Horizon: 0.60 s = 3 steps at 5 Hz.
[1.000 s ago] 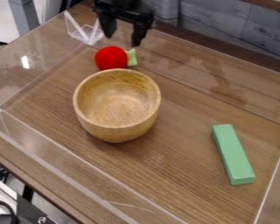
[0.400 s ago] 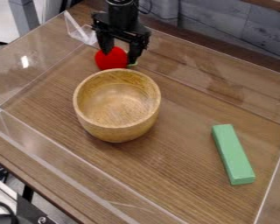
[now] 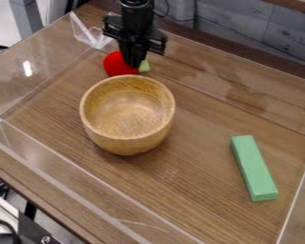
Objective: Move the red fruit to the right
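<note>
Grasp stage. The gripper (image 3: pixel 137 59), pointing straight down, has its fingers drawn narrow at the right edge of the red fruit (image 3: pixel 115 64) near the table's (image 3: pixel 206 114) far left corner, behind the wooden bowl (image 3: pixel 127 114). Advisable: get a centred hold, lift clear, then carry rightward along the far edge.

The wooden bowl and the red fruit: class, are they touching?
Touching. The camera view shows no strip of table between the wooden bowl and the red fruit.
</note>
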{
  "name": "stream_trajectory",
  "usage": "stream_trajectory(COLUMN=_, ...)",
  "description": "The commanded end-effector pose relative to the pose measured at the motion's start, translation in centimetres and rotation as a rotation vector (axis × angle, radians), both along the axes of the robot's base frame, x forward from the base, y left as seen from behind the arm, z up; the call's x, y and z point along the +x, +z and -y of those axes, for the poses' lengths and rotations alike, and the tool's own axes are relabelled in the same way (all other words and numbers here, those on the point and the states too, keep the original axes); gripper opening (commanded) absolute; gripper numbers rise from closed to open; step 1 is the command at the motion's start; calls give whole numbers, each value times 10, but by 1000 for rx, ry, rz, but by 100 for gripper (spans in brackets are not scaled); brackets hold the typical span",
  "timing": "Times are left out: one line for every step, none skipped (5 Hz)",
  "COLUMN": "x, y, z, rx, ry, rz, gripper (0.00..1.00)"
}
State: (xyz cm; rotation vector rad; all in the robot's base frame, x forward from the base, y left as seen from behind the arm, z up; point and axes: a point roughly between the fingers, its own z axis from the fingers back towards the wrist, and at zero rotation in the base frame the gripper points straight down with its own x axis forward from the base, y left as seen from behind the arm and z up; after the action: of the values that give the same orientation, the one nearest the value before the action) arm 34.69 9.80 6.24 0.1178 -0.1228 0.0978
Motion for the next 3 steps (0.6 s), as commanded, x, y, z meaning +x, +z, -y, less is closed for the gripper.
stream_trajectory(x=6, y=21, z=9, rx=-7, ry=18, rz=61, gripper=0)
stream_trajectory(x=6, y=33, z=30, rx=-20, ry=-58, rz=72, gripper=0)
stream_trajectory(x=2, y=40, z=47, rx=-28, ry=-40, rz=79, gripper=0)
